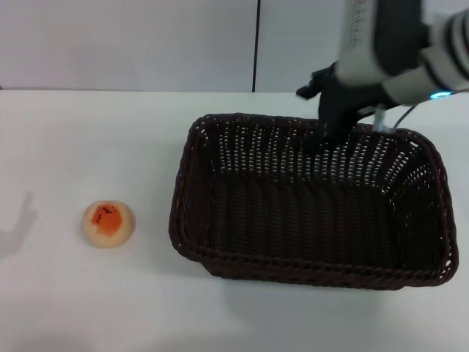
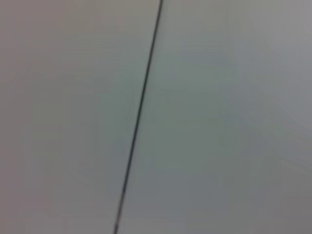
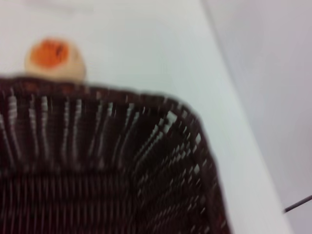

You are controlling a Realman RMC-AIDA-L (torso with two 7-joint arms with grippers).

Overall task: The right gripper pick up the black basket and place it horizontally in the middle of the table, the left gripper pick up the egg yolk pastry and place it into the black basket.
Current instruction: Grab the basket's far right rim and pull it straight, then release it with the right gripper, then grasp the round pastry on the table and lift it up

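Observation:
The black basket (image 1: 315,213) stands on the white table (image 1: 110,139), right of the middle, its long side across the view. My right gripper (image 1: 322,136) reaches down from the upper right and is open over the basket's far rim, one finger inside the wall. The right wrist view looks into the basket (image 3: 107,170). The egg yolk pastry (image 1: 108,223) sits alone on the table at the left, apart from the basket; it also shows past the basket's rim in the right wrist view (image 3: 54,59). My left gripper is out of view.
A pale wall with a dark vertical seam (image 1: 256,44) stands behind the table; the left wrist view shows only this wall and seam (image 2: 141,107). A faint shadow (image 1: 20,224) lies at the table's left edge. Bare table separates pastry and basket.

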